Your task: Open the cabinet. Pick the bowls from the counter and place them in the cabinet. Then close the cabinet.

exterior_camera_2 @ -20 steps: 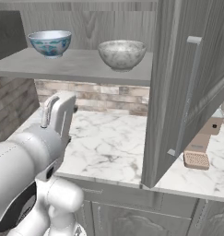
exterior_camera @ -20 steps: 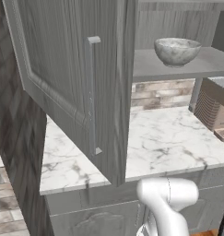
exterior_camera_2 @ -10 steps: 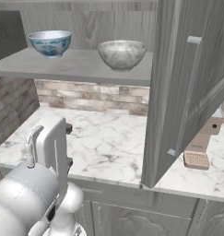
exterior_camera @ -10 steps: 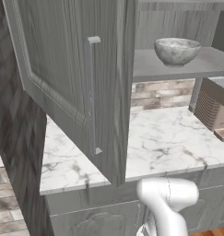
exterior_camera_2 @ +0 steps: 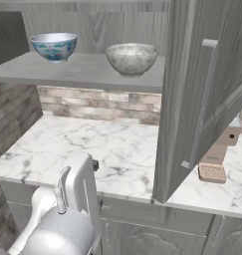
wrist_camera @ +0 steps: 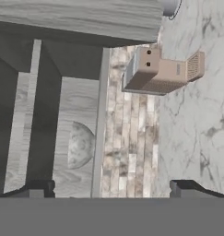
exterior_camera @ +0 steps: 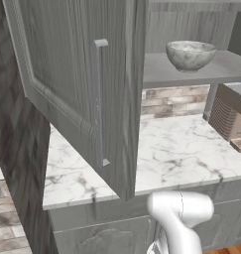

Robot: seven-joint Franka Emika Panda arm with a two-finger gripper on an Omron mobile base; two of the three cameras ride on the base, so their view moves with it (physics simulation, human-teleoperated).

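bowls: blue [exterior_camera_2: 54, 46] + grey [exterior_camera_2: 131, 58] on cabinet shelf [exterior_camera_2: 82, 69] | gripper [wrist_camera: 109, 190]: jaws spread, empty | step: close doors | tip: push right door [exterior_camera_2: 202, 94] flat on outer face, then left door [exterior_camera: 82, 84]

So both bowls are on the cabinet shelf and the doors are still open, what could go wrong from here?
1. The grey speckled bowl sits near the shelf front edge; a door swung hard might jar it.
2. Both doors stand wide open over the counter, so the arm could clip a door edge while moving toward a handle.
3. The open gripper holds nothing and is well back from either handle, so a poorly aimed push might leave a door ajar.
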